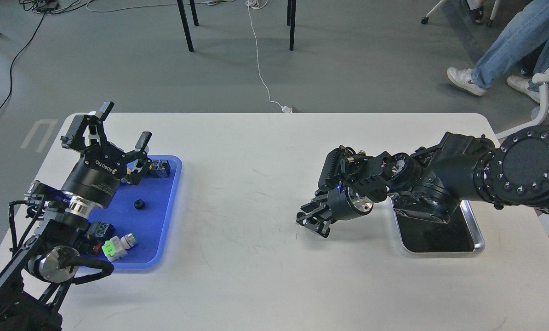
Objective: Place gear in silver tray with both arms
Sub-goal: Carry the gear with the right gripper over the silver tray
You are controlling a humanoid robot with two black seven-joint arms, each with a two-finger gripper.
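Note:
A small black gear (139,204) lies on the blue plastic tray (157,230) at the left. My left gripper (123,125) is open and empty, raised over the far left part of the blue tray, up and left of the gear. The silver tray (479,241) with its black inner surface sits at the right, its far half hidden under my right arm. My right gripper (312,221) hangs low over the table to the left of the silver tray, pointing left. Its fingers are dark and I cannot tell them apart.
The blue tray also holds a green and white connector (117,246), a black block (100,229) and black parts (160,168) at its far edge. A white cable (261,82) runs along the floor to the table's far edge. A seated person's legs (509,55) are at the far right.

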